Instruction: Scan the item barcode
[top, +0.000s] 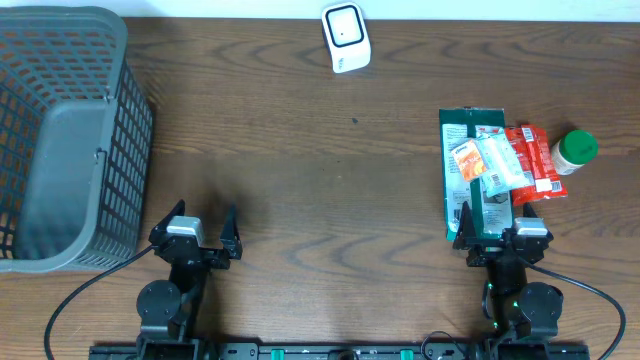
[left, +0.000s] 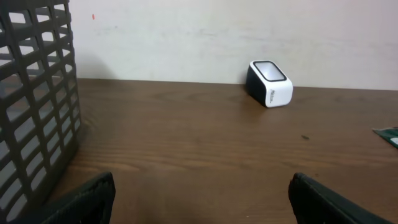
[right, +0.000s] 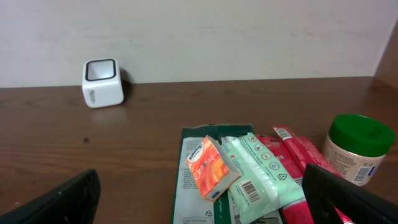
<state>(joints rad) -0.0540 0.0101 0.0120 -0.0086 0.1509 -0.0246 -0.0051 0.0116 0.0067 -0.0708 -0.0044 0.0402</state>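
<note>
The white cube scanner (top: 345, 37) stands at the table's far edge, and both wrist views catch it: scanner (left: 270, 83), scanner (right: 102, 83). A pile of items lies at the right: a dark green packet (top: 472, 165), an orange tissue pack (right: 211, 167), a mint pack (right: 258, 171) with its barcode (right: 250, 190) facing up, and a red packet (top: 535, 160). My right gripper (top: 497, 228) is open at the pile's near end, its jaws wide apart in the wrist view (right: 202, 199) and holding nothing. My left gripper (top: 203, 222) is open over bare wood (left: 202, 202).
A dark grey mesh basket (top: 60, 140) fills the left side, close to my left gripper, with its wall (left: 31, 106) in the left wrist view. A green-lidded jar (top: 574, 150) stands right of the pile. A pale wall rises behind the table.
</note>
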